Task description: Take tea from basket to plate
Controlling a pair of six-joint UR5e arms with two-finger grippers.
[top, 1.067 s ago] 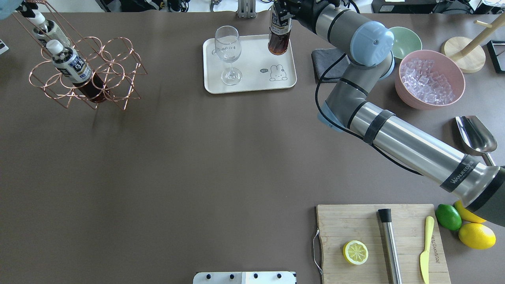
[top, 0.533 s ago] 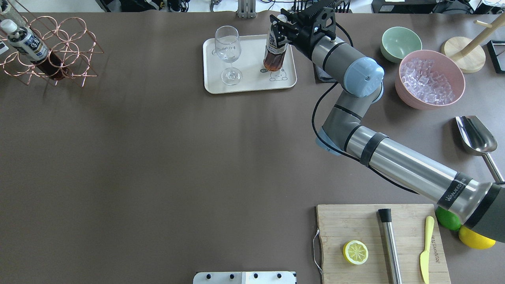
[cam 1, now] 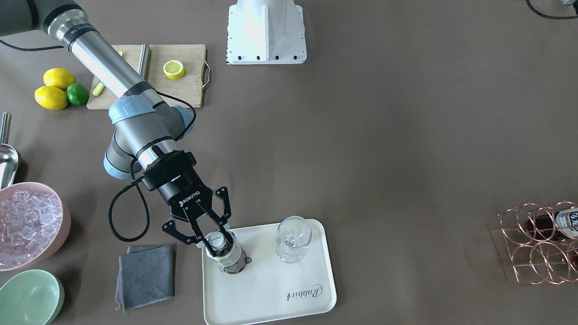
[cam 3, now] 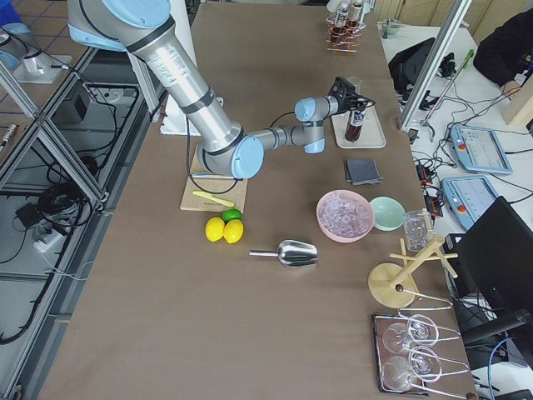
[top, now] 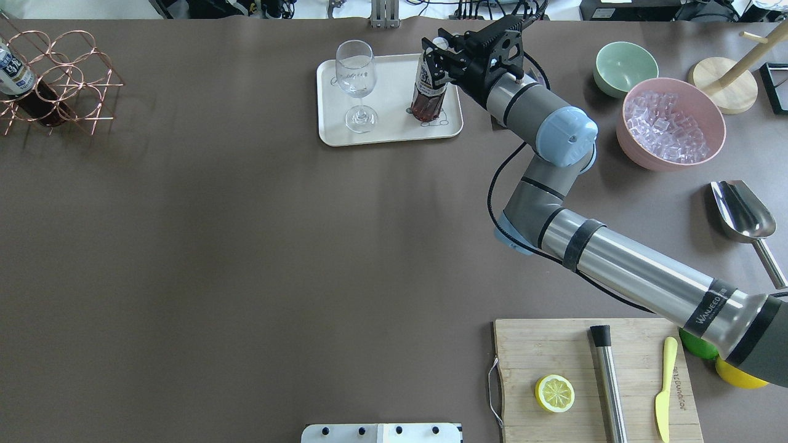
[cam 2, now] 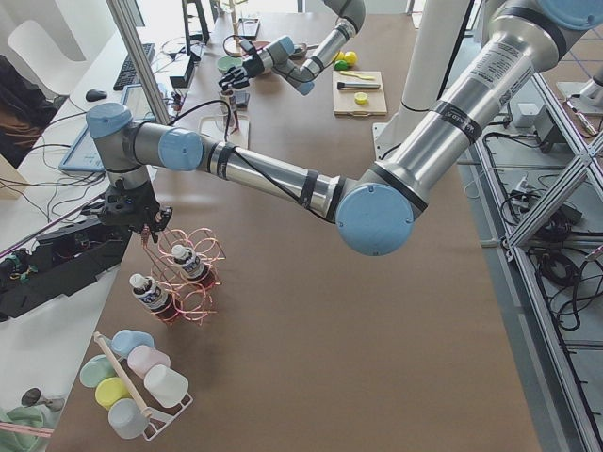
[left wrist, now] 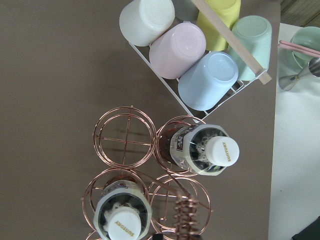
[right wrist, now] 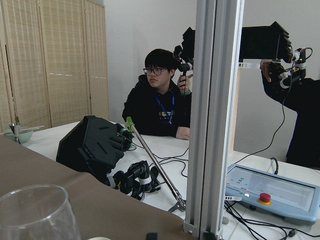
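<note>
My right gripper [cam 1: 216, 240] is shut on the neck of a tea bottle [cam 1: 227, 258], which stands upright on the cream plate [cam 1: 271, 289] at its right end in the overhead view [top: 429, 92]. The plate [top: 394, 126] also holds a stemmed glass [top: 357, 86]. The copper wire basket [top: 58, 80] stands at the far left of the table with two more tea bottles [left wrist: 207, 152] [left wrist: 122, 220] in it. My left gripper [cam 2: 141, 224] is at the top of the basket's handle. It is shut on the handle.
A grey cloth [cam 1: 145, 275] lies beside the plate. A pink bowl of ice [top: 671, 123], a green bowl [top: 625, 64] and a metal scoop [top: 742, 212] are on the right. A cutting board [top: 591, 375] lies at the front right. A rack of cups [left wrist: 200, 55] stands next to the basket.
The basket has moved left and farther back with the left arm. The right gripper has brought the tea bottle down onto the plate, near the drawing.
</note>
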